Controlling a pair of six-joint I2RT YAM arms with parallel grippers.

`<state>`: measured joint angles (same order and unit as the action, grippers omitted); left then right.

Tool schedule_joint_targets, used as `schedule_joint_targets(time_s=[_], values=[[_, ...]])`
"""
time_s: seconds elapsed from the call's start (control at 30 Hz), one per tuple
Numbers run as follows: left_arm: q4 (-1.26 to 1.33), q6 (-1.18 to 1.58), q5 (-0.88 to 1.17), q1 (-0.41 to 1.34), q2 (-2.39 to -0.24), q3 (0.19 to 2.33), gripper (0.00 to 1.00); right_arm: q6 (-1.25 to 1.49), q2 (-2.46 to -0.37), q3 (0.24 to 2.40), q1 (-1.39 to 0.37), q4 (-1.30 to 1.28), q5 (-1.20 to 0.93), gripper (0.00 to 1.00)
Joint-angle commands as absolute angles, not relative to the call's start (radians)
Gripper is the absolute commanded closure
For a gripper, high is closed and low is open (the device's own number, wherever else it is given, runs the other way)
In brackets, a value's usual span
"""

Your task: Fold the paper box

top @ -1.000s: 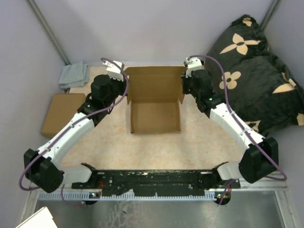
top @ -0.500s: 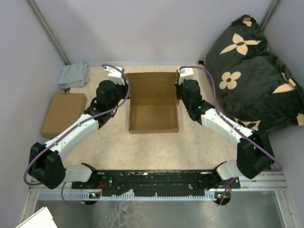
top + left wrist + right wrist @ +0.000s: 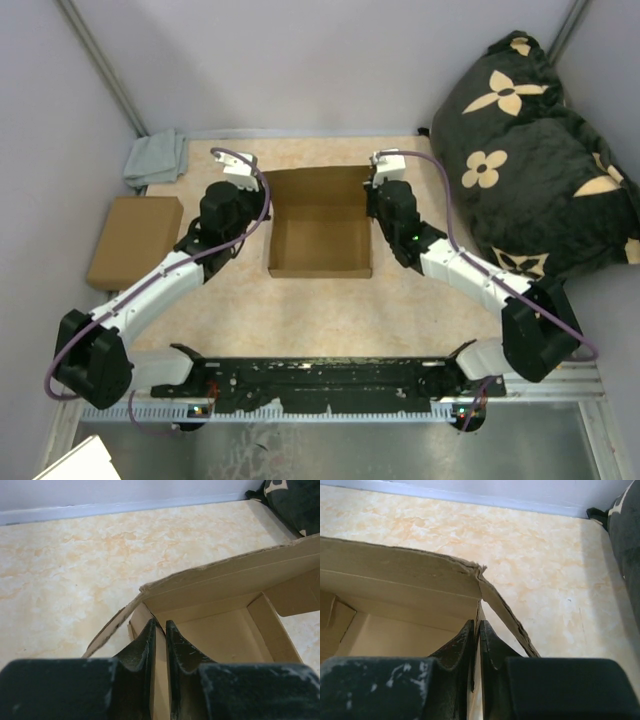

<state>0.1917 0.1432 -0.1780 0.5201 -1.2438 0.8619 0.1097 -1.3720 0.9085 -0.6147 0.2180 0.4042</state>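
1. Far left of the overhead view: a flat cardboard piece (image 3: 133,240) and a grey cloth (image 3: 155,158), both well apart from the work.
2. Left gripper (image 3: 160,628): fingers pinched almost together on the left side wall of the paper box (image 3: 320,228). A thin strip of card shows between them.
3. The paper box sits mid-frame on the table (image 3: 300,310), between the two grippers. Side walls and near wall stand upright, so the tray is formed. The far panel, the lid, is raised and open.
4. Right gripper (image 3: 477,626): fingers clamped on the right side wall, close to its far corner.
5. Judgement: past halfway. Left to do: bring the lid down and tuck its flaps.
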Motion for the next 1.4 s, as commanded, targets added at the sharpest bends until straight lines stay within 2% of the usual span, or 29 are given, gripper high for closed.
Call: schedule_joint_targets(time_s=[0.0, 0.57, 0.9, 1.03, 1.23, 1.37], values=[[0.176, 0.179, -0.073, 0.551, -1.228, 0.854, 0.83, 0.203, -1.356, 0.938, -0.660, 0.230, 0.336, 0.91], [0.144, 0.167, -0.056, 0.561, -1.231, 0.900, 0.83, 0.360, -1.512, 1.186, -0.660, 0.065, 0.354, 0.91], [0.103, 0.163, -0.036, 0.562, -1.234, 0.901, 0.82, 0.360, -1.425, 1.054, -0.660, 0.053, 0.318, 0.88], [0.056, 0.170, -0.027, 0.575, -1.214, 0.882, 0.77, 0.375, -1.366, 0.996, -0.660, -0.005, 0.271, 0.80], [-0.057, 0.231, 0.009, 0.587, -1.118, 0.822, 0.68, 0.398, -1.259, 0.912, -0.660, -0.148, 0.101, 0.54], [-0.125, 0.302, 0.056, 0.598, -1.017, 0.754, 0.67, 0.386, -1.169, 0.832, -0.660, -0.243, -0.008, 0.51]])
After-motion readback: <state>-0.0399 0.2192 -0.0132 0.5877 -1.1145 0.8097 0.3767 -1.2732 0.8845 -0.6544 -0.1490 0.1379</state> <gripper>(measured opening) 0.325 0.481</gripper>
